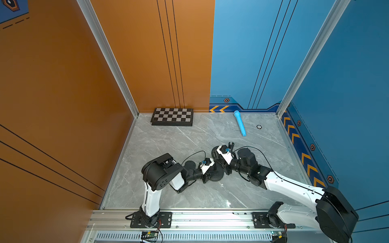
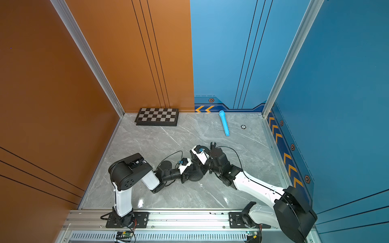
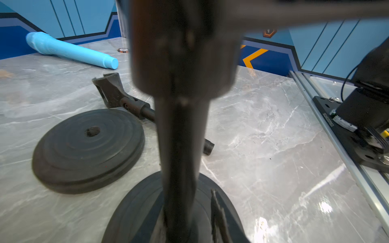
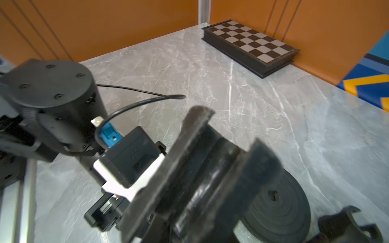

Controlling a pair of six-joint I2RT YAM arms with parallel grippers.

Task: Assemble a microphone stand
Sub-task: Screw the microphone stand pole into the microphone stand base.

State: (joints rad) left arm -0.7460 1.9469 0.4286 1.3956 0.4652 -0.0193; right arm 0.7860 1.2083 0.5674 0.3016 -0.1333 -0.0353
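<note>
In a top view I'm seeing the left tool (image 1: 210, 178) at a black base disc (image 1: 219, 176) mid-frame, and I can't tell how open it is. The blue mic (image 1: 240, 123) is lying just right of centre.

Left wrist: the clip pole (image 3: 134, 107) is lying flat just past a second disc (image 3: 88, 147).

Right wrist: the right tool (image 4: 229, 138) is looking clamped shut, but I can't tell on what.

I find both arms alike. The left arm (image 1: 150, 199) and right arm (image 1: 288, 185) have white links and rounded black joint housings. Thin black cable (image 4: 147, 100), blue connector (image 4: 109, 134), four cap screws (image 4: 59, 96).
</note>
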